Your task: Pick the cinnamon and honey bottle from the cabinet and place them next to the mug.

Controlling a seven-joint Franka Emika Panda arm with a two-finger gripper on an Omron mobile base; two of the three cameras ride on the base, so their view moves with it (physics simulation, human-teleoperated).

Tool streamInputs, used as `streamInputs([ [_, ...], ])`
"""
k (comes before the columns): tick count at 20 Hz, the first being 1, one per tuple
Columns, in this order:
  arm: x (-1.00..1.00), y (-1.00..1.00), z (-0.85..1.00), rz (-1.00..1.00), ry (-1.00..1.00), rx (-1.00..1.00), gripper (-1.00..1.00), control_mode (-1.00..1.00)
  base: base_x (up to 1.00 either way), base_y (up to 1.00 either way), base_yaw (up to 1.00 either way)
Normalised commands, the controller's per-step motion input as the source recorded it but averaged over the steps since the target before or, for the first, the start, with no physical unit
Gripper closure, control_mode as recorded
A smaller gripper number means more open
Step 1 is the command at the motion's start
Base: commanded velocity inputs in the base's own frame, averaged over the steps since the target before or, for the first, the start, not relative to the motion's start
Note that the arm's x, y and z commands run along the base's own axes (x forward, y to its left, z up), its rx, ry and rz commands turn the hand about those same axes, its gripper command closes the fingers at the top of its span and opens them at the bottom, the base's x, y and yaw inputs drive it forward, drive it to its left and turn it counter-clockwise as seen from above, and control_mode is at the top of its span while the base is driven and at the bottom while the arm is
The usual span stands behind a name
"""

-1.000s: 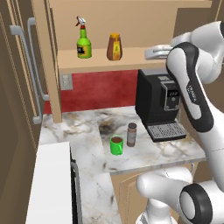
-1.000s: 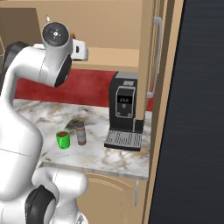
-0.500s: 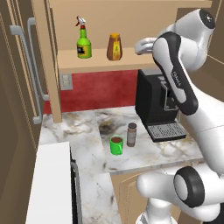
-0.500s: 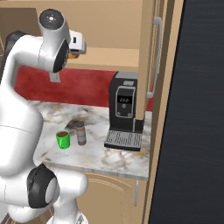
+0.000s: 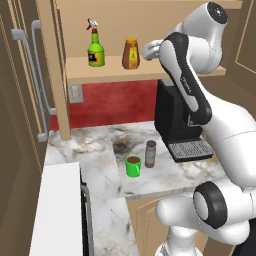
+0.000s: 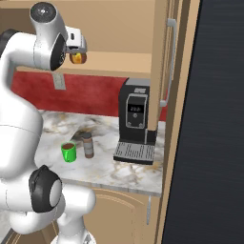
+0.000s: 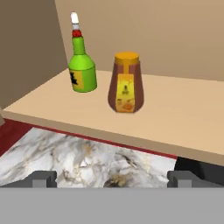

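Matt wooden cabinet (image 7: 183,118), marble counter (image 5: 100,150)

Honey bottle (image 7: 126,83) upright on cabinet (image 7: 183,118) shelf, green spray bottle (image 7: 81,65) near; jaws spread.

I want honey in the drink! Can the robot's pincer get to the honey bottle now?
Probably yes. The pincer is open and faces the honey bottle on the shelf, with nothing between them. The green bottle stands off to one side.

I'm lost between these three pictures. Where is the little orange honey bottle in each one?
Left base view: honey bottle upper middle, on the cabinet shelf.
Right base view: top left, partly hidden by the arm.
Hand view: center.
Shared landmark: the shelf it stands on.
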Motion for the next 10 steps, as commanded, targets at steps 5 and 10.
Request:
streamInputs([
  [5, 0.30, 0.00, 0.00, -0.02, 0.00, -0.08, -1.00, -1.00, 0.00, 0.00, 0.00],
  [10, 0.39, 0.00, 0.00, -0.01, 0.01, -0.03, -1.00, -1.00, 0.00, 0.00, 0.00],
])
